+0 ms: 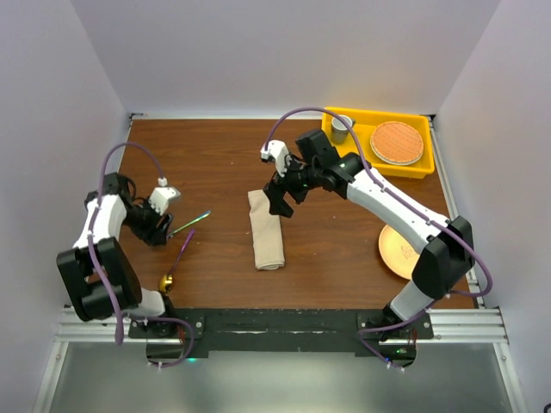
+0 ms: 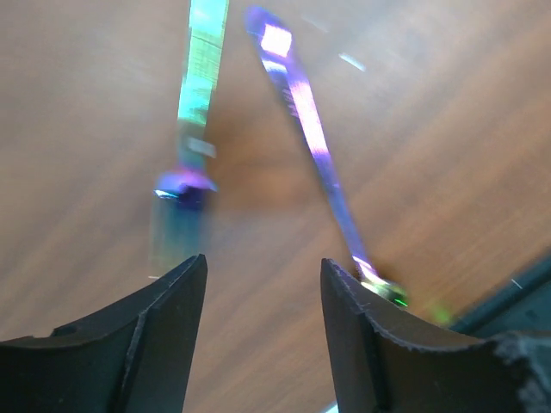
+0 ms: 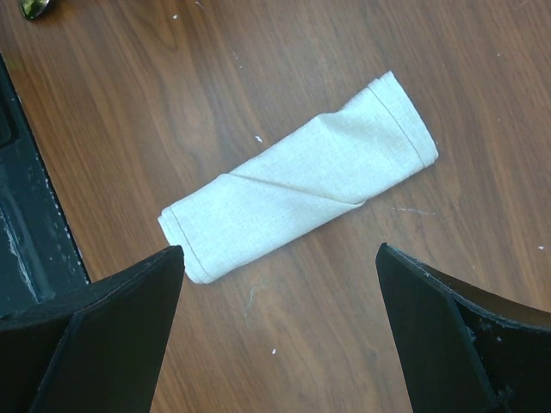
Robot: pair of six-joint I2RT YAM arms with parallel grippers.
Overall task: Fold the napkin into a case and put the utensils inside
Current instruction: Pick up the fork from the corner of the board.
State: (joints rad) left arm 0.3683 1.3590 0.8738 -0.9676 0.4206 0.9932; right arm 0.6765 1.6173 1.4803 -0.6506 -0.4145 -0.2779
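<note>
The napkin (image 1: 265, 231) (image 3: 297, 181) lies folded into a narrow long beige case in the middle of the table. My right gripper (image 1: 280, 205) (image 3: 280, 267) hovers over its far end, jaws wide open with the napkin below them. On the left lie the utensils. The iridescent fork (image 1: 191, 222) (image 2: 196, 95) and the purple-handled spoon (image 1: 181, 254) (image 2: 306, 112) form a V on the wood, and the spoon's gold bowl (image 1: 167, 280) points toward the table's front edge. My left gripper (image 1: 159, 228) (image 2: 263, 275) sits low just short of them, open and holding nothing.
A yellow tray (image 1: 413, 163) at the back right holds a metal cup (image 1: 341, 127) and a round orange woven mat (image 1: 397, 142). A peach plate (image 1: 398, 251) lies at the right, partly under my right arm. A black rail (image 1: 275, 323) runs along the front edge.
</note>
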